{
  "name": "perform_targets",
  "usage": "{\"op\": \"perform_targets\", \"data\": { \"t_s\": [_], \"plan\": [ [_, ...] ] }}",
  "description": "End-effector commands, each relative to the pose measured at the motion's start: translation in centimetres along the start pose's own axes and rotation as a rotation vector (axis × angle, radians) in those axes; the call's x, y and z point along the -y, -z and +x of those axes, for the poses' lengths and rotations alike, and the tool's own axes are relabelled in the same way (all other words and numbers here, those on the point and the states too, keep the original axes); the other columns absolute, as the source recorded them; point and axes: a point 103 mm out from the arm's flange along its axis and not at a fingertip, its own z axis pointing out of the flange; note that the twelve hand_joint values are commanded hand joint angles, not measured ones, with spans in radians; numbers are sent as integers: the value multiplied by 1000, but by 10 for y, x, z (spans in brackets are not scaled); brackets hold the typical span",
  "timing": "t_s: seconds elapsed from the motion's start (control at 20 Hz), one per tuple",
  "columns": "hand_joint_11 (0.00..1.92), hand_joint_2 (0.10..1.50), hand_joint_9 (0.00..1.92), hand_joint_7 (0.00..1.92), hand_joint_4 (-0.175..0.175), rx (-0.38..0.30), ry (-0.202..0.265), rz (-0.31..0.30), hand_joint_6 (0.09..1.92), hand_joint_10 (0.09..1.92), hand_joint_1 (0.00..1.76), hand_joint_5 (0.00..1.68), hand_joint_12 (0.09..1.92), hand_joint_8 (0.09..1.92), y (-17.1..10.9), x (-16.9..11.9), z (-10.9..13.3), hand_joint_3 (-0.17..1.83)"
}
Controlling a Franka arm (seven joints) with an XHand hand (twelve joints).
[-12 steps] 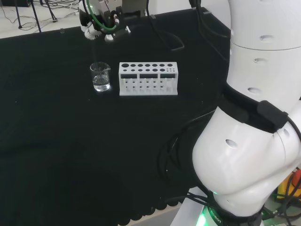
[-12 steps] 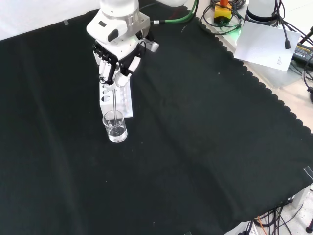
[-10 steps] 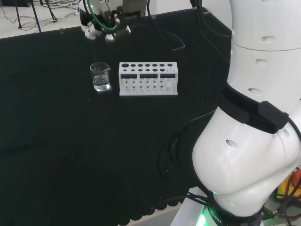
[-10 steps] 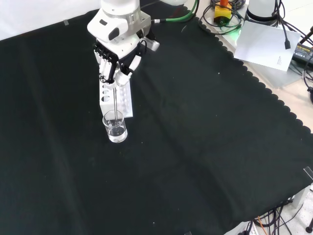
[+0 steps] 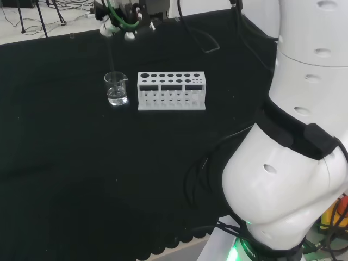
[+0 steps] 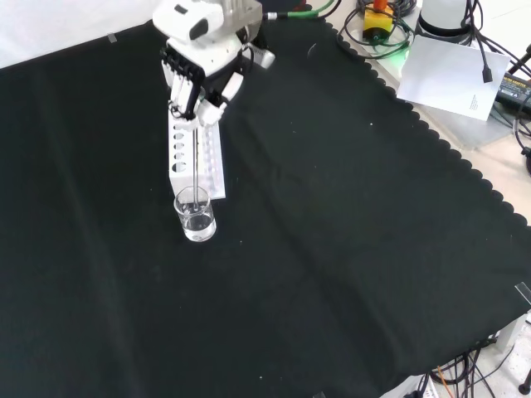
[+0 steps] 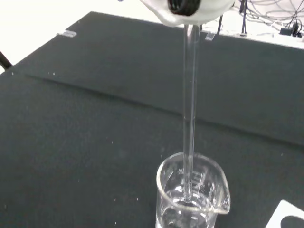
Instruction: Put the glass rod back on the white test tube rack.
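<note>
A: What does the wrist view give that the others lack?

B: The lower end of the glass rod. It hangs upright with its tip inside the small glass beaker, below the rim, and clear liquid sits in the bottom of the beaker. I cannot tell whether the tip reaches the liquid. A white corner of the test tube rack shows just beside the beaker.

A: And the front view?

B: There the hand shows plainly, fingers curled down and pinched round the top of the glass rod. The rod drops straight from the fingertips, in front of the white test tube rack, to the beaker. The beaker stands just off the rack's near end, toward the middle of the black cloth.

A: The head view?

B: It shows the layout side by side: beaker just beside the left end of the rack, all the rack's top holes open. The hand is high near the cloth's far edge, above the beaker, and the rod is a faint line beneath it.

A: So where is the rod relative to the hand?

B: Directly below it, gripped at its upper end, its lower end in the beaker, not in the rack.
</note>
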Motion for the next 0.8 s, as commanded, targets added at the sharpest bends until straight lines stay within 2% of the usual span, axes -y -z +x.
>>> {"op": "perform_targets", "data": {
  "t_s": [0.05,0.35,0.8],
  "plan": [
    [1593,1057,1608,1125,-175,-20,-26,-41,472,882,1302,1121,873,1088,35,20,-15,6],
    [1593,1057,1608,1125,-175,-38,-65,-53,471,883,1302,1121,873,1088,54,39,-34,6],
    [1593,1057,1608,1126,-175,-34,-125,-63,471,884,1302,1122,872,1088,67,70,-66,5]
  ]
}}
